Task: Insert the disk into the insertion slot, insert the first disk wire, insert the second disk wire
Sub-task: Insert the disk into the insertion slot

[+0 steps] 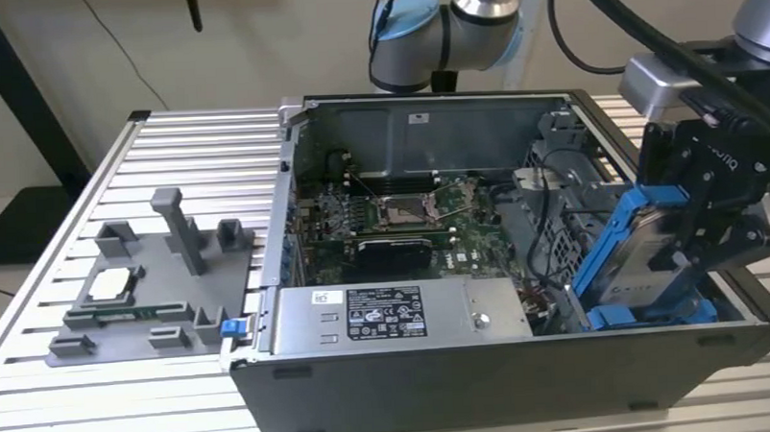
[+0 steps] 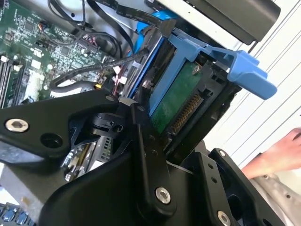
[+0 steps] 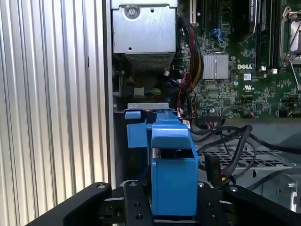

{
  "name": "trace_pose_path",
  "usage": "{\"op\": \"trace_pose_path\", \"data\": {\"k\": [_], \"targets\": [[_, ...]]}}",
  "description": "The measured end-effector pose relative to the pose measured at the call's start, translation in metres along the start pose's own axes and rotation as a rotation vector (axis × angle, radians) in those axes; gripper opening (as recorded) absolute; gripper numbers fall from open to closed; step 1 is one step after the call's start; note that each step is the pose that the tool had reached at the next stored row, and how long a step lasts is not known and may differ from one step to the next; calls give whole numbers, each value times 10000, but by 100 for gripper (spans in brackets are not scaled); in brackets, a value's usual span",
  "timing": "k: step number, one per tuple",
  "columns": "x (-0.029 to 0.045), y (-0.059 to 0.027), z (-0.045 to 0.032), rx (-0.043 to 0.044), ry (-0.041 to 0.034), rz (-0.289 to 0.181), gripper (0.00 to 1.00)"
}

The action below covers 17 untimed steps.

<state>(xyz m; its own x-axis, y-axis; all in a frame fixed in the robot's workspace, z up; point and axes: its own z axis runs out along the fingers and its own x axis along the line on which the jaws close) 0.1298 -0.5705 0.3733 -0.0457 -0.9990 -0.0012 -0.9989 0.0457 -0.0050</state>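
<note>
Gripping: the pincer [image 1: 688, 227] is clenched on the disk [image 1: 628, 265], with black fingers [image 3: 135, 203] pressed against either side of its bright blue carrier frame in the first wrist view.
Disk pose: tilted steeply rather than lying flat. Its lower end is down inside the computer case [image 1: 494, 385] and its upper end is raised toward the arm.
Disk place: at the end of the case on the exterior view's right, close to the near corner.
Disk underside: the second wrist view shows its green circuit board and connector row [image 2: 176, 102] between the fingers [image 2: 146, 141].
Insertion slot: blue rails and tabs [image 1: 652, 314] lie just below the disk's lower end. I cannot tell whether the disk is touching them.
Slot, wrist side: a blue tab and a grey metal edge [image 3: 134, 133] sit just beyond the carrier [image 3: 174, 174].
Power-supply box: grey with a label [image 1: 388, 312], set along the near wall of the case beside the slot.
Motherboard: green [image 1: 385, 216], on the case floor in the middle.
Cables: loose black leads [image 3: 230, 136] run beside the carrier and over a perforated grey cage [image 3: 244, 157].
Desk: slatted metal [image 1: 165, 147]. The case sits toward the exterior view's right.
Fixture: a grey parts holder [image 1: 157, 282] is near the desk's edge on the exterior view's left, well apart from the pincer.
Person: a hand [image 2: 277, 155] rests beyond the case wall.
</note>
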Motion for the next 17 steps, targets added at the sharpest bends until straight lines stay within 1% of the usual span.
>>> {"op": "trace_pose_path", "data": {"k": [5, 11, 12, 14, 17], "targets": [[0, 1, 82, 0, -1, 0, 0], [0, 2, 88, 0, -3, 0, 0], [0, 2, 88, 0, -2, 0, 100], [0, 2, 77, -1, -6, 0, 100], [0, 2, 1, -8, -3, 1, 100]]}}
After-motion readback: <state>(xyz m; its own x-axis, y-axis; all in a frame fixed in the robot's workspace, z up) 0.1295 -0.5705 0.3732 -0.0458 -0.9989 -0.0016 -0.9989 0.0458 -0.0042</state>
